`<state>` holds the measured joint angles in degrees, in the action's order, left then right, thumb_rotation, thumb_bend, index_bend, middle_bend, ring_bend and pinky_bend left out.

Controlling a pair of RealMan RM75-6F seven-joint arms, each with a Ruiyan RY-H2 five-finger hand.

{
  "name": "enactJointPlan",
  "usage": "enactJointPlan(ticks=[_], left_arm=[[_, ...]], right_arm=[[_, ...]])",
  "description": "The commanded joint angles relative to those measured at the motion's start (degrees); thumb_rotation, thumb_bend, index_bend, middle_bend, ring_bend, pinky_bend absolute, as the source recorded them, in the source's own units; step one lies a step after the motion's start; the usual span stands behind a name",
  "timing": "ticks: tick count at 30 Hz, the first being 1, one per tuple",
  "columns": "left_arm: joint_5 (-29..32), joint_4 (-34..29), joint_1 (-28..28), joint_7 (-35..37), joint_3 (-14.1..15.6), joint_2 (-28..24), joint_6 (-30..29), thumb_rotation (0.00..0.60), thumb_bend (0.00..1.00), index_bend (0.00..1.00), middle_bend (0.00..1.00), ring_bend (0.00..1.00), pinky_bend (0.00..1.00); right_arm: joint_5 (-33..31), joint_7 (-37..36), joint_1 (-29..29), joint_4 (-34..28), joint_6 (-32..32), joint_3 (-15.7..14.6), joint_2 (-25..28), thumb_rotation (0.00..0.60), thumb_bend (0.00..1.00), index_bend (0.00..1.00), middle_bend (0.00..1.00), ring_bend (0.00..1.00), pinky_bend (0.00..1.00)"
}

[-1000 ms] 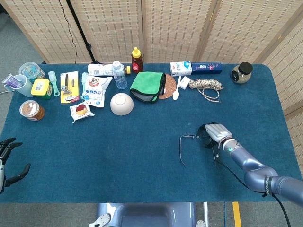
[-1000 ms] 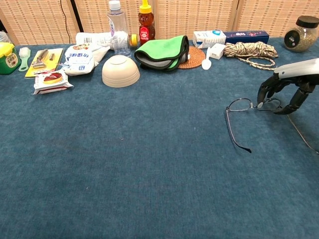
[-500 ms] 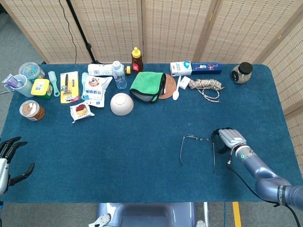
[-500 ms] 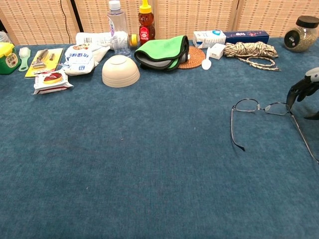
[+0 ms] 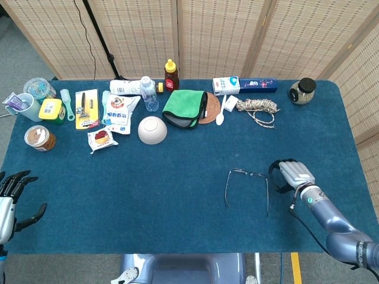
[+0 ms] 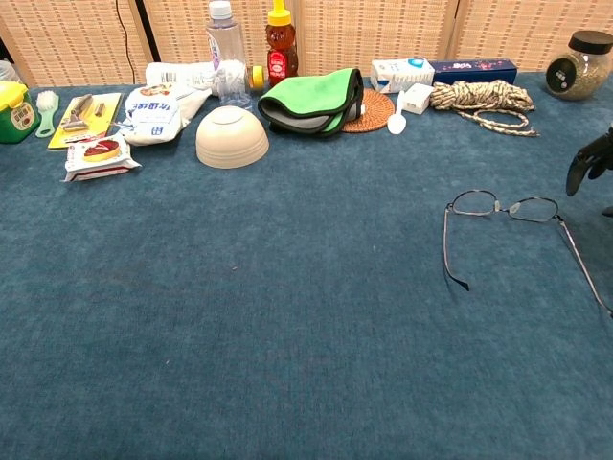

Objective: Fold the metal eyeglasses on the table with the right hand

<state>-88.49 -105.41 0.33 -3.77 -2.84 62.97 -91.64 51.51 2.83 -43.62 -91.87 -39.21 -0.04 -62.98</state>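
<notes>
The metal eyeglasses (image 5: 247,183) lie flat on the blue table with both thin temples spread open toward the front edge; in the chest view the eyeglasses (image 6: 508,230) sit at the right. My right hand (image 5: 288,176) hovers just right of the frame, apart from it, fingers curled downward with nothing in them; only its dark fingertips (image 6: 589,163) show at the chest view's right edge. My left hand (image 5: 10,198) stays at the table's front left corner, fingers spread, holding nothing.
Along the back stand a white bowl (image 5: 152,129), a green cloth (image 5: 185,107), a water bottle (image 5: 149,93), a honey bottle (image 5: 171,74), a coiled rope (image 5: 259,107), a jar (image 5: 302,90) and snack packets (image 5: 118,110). Cups and tins (image 5: 39,106) crowd the far left.
My right hand let go of the glasses' frame and drew back to the right. The glasses shifted slightly right and now lie free. The left hand moved a little.
</notes>
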Motion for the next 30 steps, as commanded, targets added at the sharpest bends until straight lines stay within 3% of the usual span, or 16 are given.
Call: enactJointPlan(ticks=[1, 8, 15, 30], left_arm=[[0.2, 0.0, 0.3, 0.2, 0.1, -0.2, -0.3, 0.536, 0.26, 0.26, 0.19, 0.15, 0.0], [1.1, 0.8, 1.3, 1.2, 0.3, -1.0, -1.2, 0.538, 0.26, 0.26, 0.19, 0.15, 0.0], [1.6, 1.6, 1.8, 2.4, 0.4, -1.3, -1.6, 0.538, 0.26, 0.26, 0.19, 0.15, 0.0], [1.0, 2.0, 1.0, 2.6, 0.3, -0.4, -0.6, 0.537, 0.26, 0.26, 0.19, 0.15, 0.0]], right_arm=[[1.2, -0.4, -0.7, 1.2, 0.7, 1.3, -1.2, 0.6, 0.4, 0.33, 0.22, 0.19, 0.11], [2.1, -0.4, -3.4, 4.7, 4.8, 3.0, -4.8, 0.6, 0.4, 0.33, 0.22, 0.19, 0.11], [1.3, 1.1, -5.0, 6.4, 7.1, 2.4, -6.5, 0.6, 0.4, 0.34, 0.23, 0.19, 0.11], [-2.5, 4.1, -3.5, 2.8, 4.9, -0.8, -3.0, 0.6, 0.39, 0.35, 0.25, 0.2, 0.11]])
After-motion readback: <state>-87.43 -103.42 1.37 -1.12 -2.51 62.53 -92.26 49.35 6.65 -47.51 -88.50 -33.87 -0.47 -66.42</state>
